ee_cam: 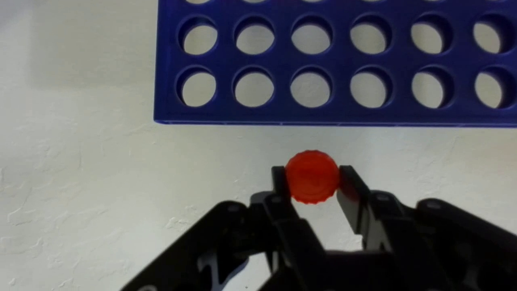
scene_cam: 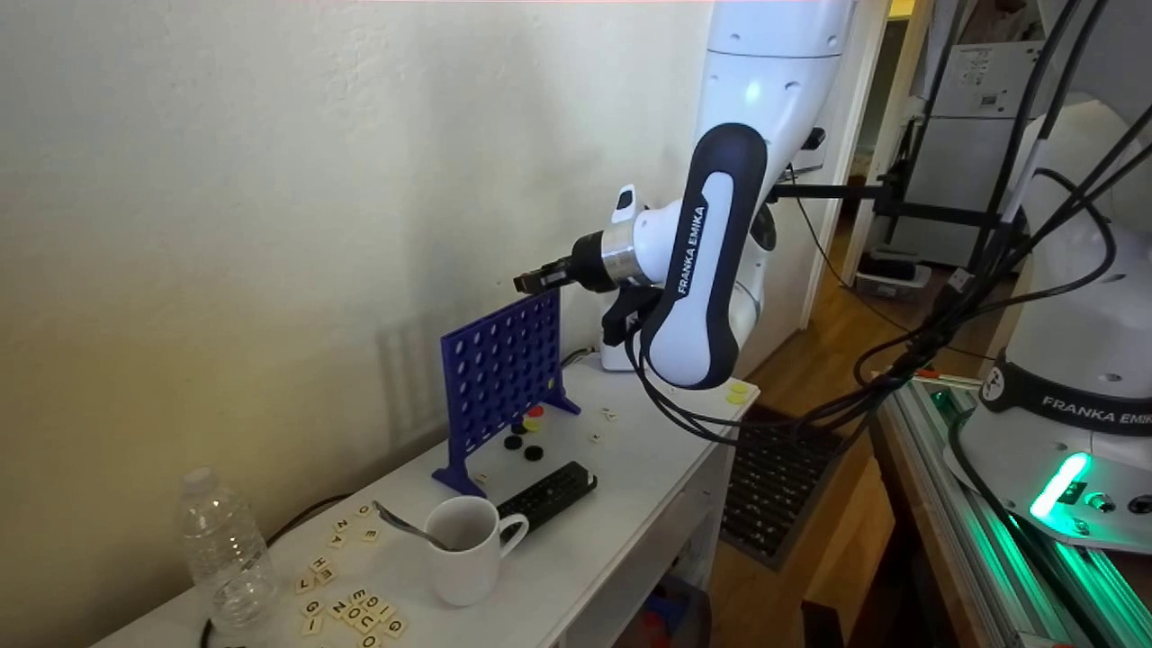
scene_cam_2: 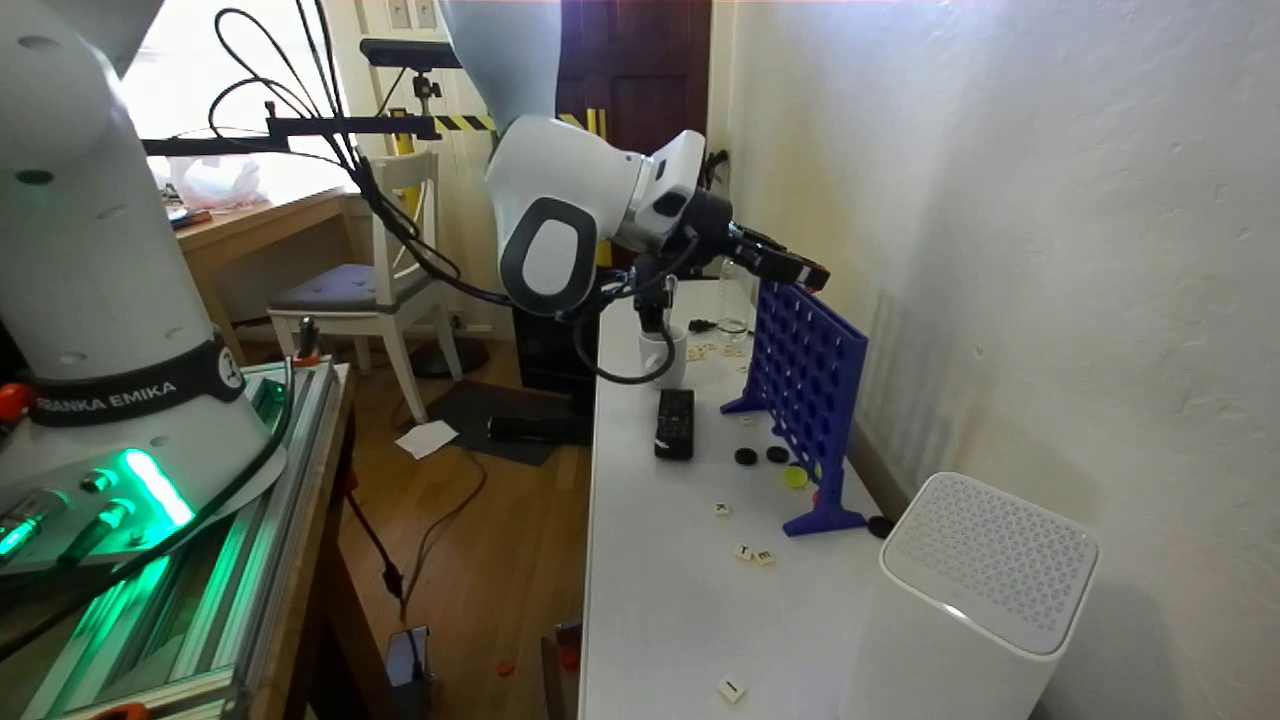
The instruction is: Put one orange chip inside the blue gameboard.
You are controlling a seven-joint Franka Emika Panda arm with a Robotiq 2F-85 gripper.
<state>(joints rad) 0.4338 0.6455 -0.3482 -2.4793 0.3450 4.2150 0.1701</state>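
- Fingers [ee_cam: 279,180] pinch the orange chip [ee_cam: 312,176] between their tips.
- Blue gameboard [ee_cam: 341,60] stands just below them — apart from the chip.
- Lowered out of line, the chip could catch its top edge — and twist loose.

Gameboard [ee_cam: 341,60] — smooth plastic, rough matt wall [scene_cam: 297,225], wood floor [scene_cam_2: 525,555]

Pale wall [scene_cam_2: 1050,190] is at 2 o'clock in an exterior view, dark door [scene_cam_2: 650,60] at 12, crazy-bright glare [scene_cam_2: 185,80] at 10. Wood floor [scene_cam_2: 525,540] shows at 7, white table [scene_cam_2: 660,590] runs to 6.
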